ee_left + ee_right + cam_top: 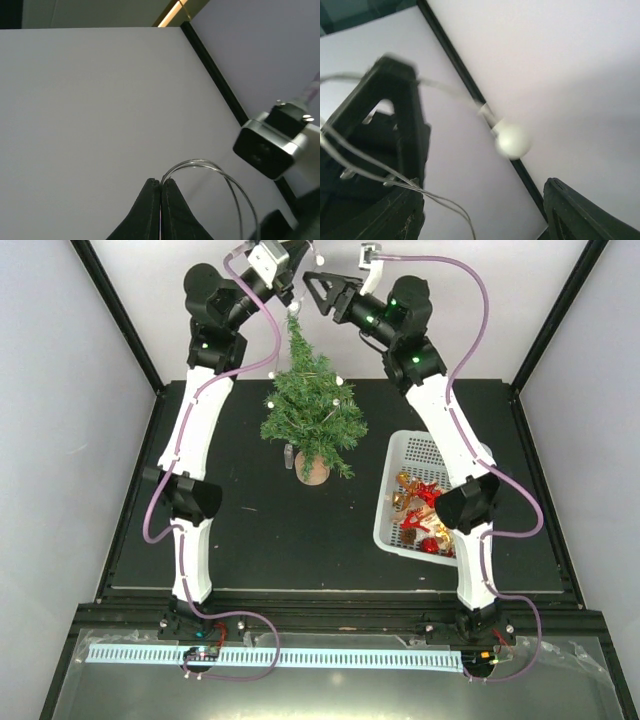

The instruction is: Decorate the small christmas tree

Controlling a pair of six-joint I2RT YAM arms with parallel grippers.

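The top camera looks steeply down from above and behind the arm bases (190,622) onto the whole desk (250,540). The 2 wrist cameras look close-up past their fingers (150,210), upward at white walls (75,100); both catch the thin wire (195,161).

A: Where is the small christmas tree (308,415) standing?
B: On the desk (240,525), left of the basket (384,492) holding ornaments (420,502). The left hand (160,181), wire (195,161) in it, and right hand (315,295) are hanging by its top.
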